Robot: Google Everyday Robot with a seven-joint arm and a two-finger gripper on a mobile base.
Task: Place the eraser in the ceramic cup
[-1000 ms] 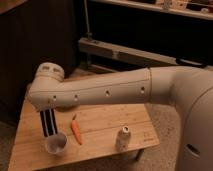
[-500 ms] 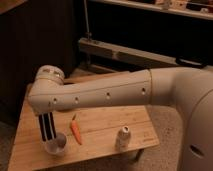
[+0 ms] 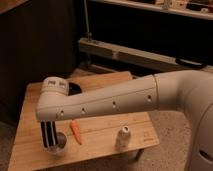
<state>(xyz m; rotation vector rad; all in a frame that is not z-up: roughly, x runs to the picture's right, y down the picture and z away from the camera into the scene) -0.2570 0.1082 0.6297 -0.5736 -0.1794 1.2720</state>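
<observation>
The eraser (image 3: 48, 134), a black block with white lengthwise stripes, hangs upright from my gripper (image 3: 48, 123) just below the white wrist at the left of the table. Its lower end reaches into the ceramic cup (image 3: 58, 145), a small pale round cup at the table's front left. The gripper is shut on the eraser's upper end and is mostly hidden under the arm.
An orange carrot (image 3: 75, 131) lies just right of the cup. A small silver can (image 3: 123, 136) stands at the front right. A dark bowl (image 3: 75, 87) shows behind the arm. All sit on a wooden table (image 3: 100, 130), with dark cabinets and a metal shelf rail behind.
The arm and the eraser have moved slightly down, bringing the eraser's lower end down into the cup. Carrot and can have not moved.
</observation>
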